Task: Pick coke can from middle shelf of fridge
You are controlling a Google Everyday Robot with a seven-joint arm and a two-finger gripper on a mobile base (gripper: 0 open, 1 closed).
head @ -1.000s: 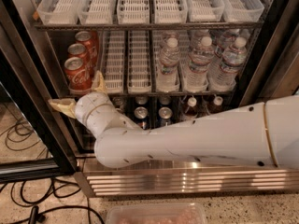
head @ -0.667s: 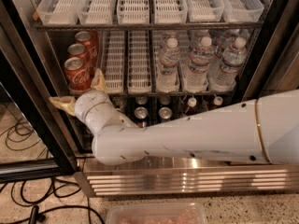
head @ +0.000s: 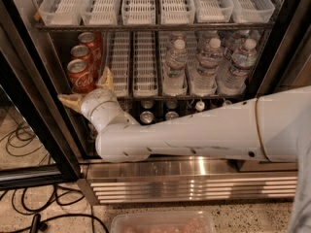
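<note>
The gripper (head: 85,87) has crept slightly inward over the last second. It now sits at the front left edge of the middle shelf (head: 138,69) of the fridge (head: 194,176), right at the foot of the front coke can (head: 79,75). Its jaws are spread wide and hold nothing: one points out to the lower left, the other rises just right of the can. That can stands upright and unmoved, first of three red ones in the leftmost lane. The approach looks nearly finished; the jaws probably need to straddle the can more squarely before closing.
</note>
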